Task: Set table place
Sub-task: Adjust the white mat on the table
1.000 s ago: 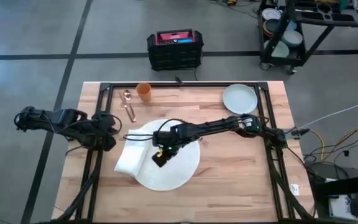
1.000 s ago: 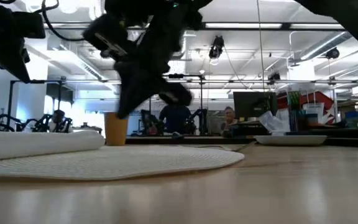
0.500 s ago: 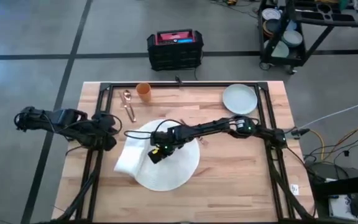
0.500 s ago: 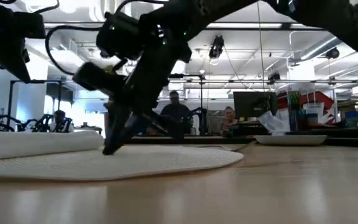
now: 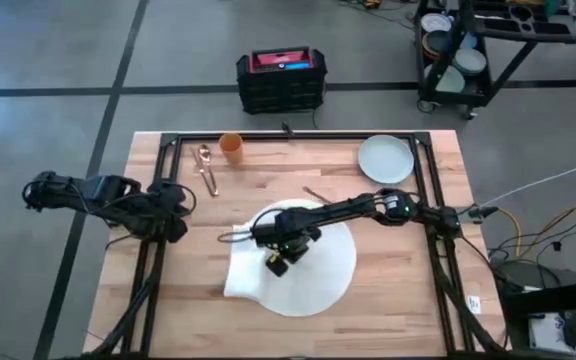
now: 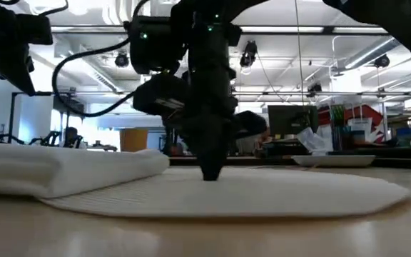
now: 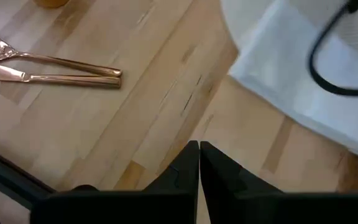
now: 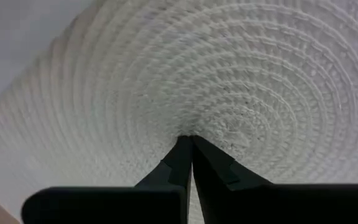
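Matt woven mat [image 8: 229, 74], light-wood table [image 5: 398, 300]

Robotics lab: concrete floor [image 5: 58, 50], black crate [image 5: 281, 78], equipment cart [image 5: 488, 40] (monitors behind).

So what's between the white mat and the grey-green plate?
In the high view, a thin copper utensil lies on bare table between the mat and the plate.

dark jointed arms [image 5: 348, 208] (black cables)
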`<move>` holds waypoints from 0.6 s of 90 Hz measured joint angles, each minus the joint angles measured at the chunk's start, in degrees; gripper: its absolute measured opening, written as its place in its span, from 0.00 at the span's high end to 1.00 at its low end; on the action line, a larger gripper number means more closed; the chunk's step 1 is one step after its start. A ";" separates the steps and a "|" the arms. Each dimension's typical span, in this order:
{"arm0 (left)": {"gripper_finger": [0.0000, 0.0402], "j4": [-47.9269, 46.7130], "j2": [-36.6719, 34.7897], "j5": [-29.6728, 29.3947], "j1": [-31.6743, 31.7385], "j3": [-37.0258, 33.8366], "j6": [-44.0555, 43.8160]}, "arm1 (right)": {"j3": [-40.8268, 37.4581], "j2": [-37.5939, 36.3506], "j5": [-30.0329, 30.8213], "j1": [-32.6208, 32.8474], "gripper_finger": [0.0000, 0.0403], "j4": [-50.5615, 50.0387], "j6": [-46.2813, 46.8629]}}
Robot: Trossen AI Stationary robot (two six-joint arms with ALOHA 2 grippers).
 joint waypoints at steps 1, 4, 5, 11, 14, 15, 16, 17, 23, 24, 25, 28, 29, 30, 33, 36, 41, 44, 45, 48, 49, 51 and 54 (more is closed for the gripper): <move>1.00 0.00 0.00 0.01 0.00 0.00 0.00 | 0.00 -0.04 0.01 0.21 1.00 -0.24 0.37; 1.00 0.00 0.00 0.01 -0.02 0.00 0.00 | 0.00 -0.11 0.04 0.84 1.00 -0.97 1.41; 1.00 0.00 0.00 0.01 -0.02 0.00 0.00 | 0.00 -0.11 0.03 1.04 1.00 -1.27 1.57; 1.00 0.00 0.00 0.01 0.00 0.00 0.00 | -0.06 -0.11 -0.15 2.15 1.00 -2.92 2.75; 1.00 0.00 0.00 0.01 -0.01 0.00 0.00 | -0.11 -0.11 -0.14 2.60 1.00 -3.26 3.13; 1.00 0.00 0.00 -0.01 0.00 0.00 0.00 | -0.11 -0.11 -0.13 2.71 1.00 -3.28 3.27; 1.00 0.00 0.00 0.01 0.00 0.00 0.00 | -0.11 -0.11 -0.13 2.79 1.00 -3.25 3.44; 1.00 0.00 0.00 0.01 0.00 0.00 0.00 | -0.11 -0.11 -0.12 2.86 1.00 -3.21 3.66; 1.00 0.00 0.00 0.01 -0.02 0.00 0.00 | -0.11 -0.11 -0.06 3.10 1.00 -2.93 4.79; 1.00 0.00 0.00 0.01 -0.01 0.00 0.00 | -0.11 -0.12 -0.05 3.10 1.00 -2.90 5.05; 1.00 0.00 0.00 0.01 -0.01 0.00 0.00 | -0.11 -0.16 -0.05 3.09 1.00 -2.86 5.35; 1.00 0.00 0.00 0.01 0.00 0.00 0.00 | -0.13 -0.50 -0.06 3.01 1.00 -2.65 5.81; 1.00 0.00 0.00 0.01 -0.02 0.00 0.00 | -0.17 -0.63 0.01 2.99 1.00 -2.60 6.01; 1.00 0.00 0.00 0.01 -0.01 0.00 0.00 | -0.16 -0.78 0.18 2.99 1.00 -2.58 6.12; 1.00 0.00 0.00 0.01 0.00 0.00 0.00 | -0.09 -1.18 0.99 2.96 1.00 -2.42 6.46; 1.00 0.00 0.00 0.01 -0.02 0.00 0.00 | -0.01 -1.82 1.98 2.86 1.00 -2.21 6.71; 1.00 0.00 0.00 0.02 -0.01 0.00 0.00 | 0.00 -2.96 3.89 2.61 1.00 -1.93 6.71; 1.00 -0.02 0.00 0.01 -0.02 0.00 0.00 | 0.00 -3.85 4.92 2.46 1.00 -2.26 6.86; 1.00 0.00 0.00 0.01 -0.02 0.00 0.00 | 0.00 -4.19 5.18 2.44 1.00 -2.43 7.00; 1.00 0.00 0.00 0.01 -0.02 0.00 0.00 | 0.03 -4.95 5.75 2.22 1.00 -2.82 7.46; 1.00 0.00 0.00 0.01 -0.01 0.00 0.00 | 0.09 -5.17 5.99 2.14 1.00 -2.89 7.64; 1.00 0.00 0.00 0.01 0.00 0.00 0.00 | 0.21 -5.65 6.48 2.04 1.00 -2.93 8.08; 1.00 0.03 0.00 0.01 -0.02 0.00 0.00 | 0.23 -6.20 7.69 1.87 1.00 -2.88 8.71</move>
